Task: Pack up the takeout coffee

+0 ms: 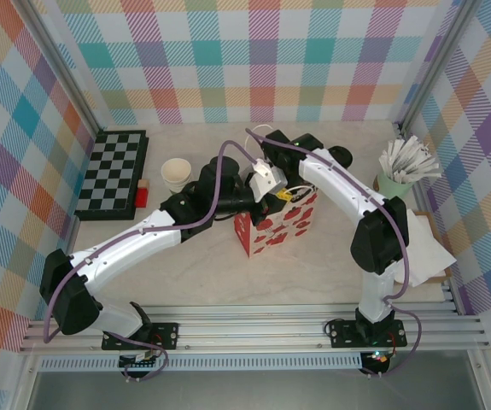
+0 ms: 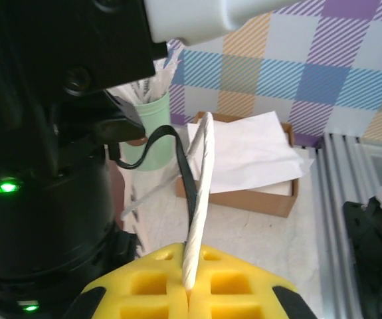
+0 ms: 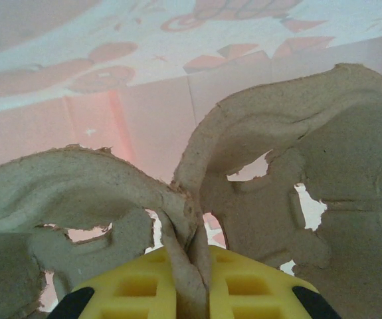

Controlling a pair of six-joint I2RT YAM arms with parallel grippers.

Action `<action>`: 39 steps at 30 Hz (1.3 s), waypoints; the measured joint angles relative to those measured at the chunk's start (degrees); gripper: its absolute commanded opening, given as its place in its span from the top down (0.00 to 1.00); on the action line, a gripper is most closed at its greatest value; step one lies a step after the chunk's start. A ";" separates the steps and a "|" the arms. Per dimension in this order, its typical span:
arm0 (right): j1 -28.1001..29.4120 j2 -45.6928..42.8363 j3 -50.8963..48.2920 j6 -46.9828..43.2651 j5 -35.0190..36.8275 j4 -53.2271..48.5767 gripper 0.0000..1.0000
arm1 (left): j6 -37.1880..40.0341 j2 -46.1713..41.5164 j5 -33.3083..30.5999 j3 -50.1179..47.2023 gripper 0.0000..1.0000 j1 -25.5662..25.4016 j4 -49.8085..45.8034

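Observation:
A white paper bag with red hearts (image 1: 275,226) stands mid-table, and both wrists meet over its open mouth. My left gripper (image 2: 189,292) is shut on the bag's white twisted paper handle (image 2: 200,193), which rises from between the yellow fingers. My right gripper (image 3: 191,272) is shut on a ridge of a grey-brown pulp cup carrier (image 3: 297,153), with the bag's pink inner walls (image 3: 151,113) behind it. The takeout coffee's black lid shows behind my right arm.
A lidless cream cup (image 1: 176,174) stands left of the bag, beside a checkerboard (image 1: 113,171) and a red block (image 1: 142,196). At the right are a mint cup of white sticks (image 1: 396,181) and a cardboard box of napkins (image 2: 250,166). Plaid walls enclose the table.

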 measured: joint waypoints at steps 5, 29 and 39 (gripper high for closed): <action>0.04 0.02 2.27 0.96 -0.20 -0.72 1.00 | 0.92 -0.50 5.20 0.46 1.00 0.00 -4.24; 1.86 4.11 -1.42 4.63 2.91 1.25 1.00 | 7.56 -2.21 16.28 2.49 0.67 0.57 -16.04; 2.19 -0.76 -10.67 0.17 3.30 9.07 1.00 | -8.02 -22.10 -7.80 -11.80 0.00 11.19 -4.20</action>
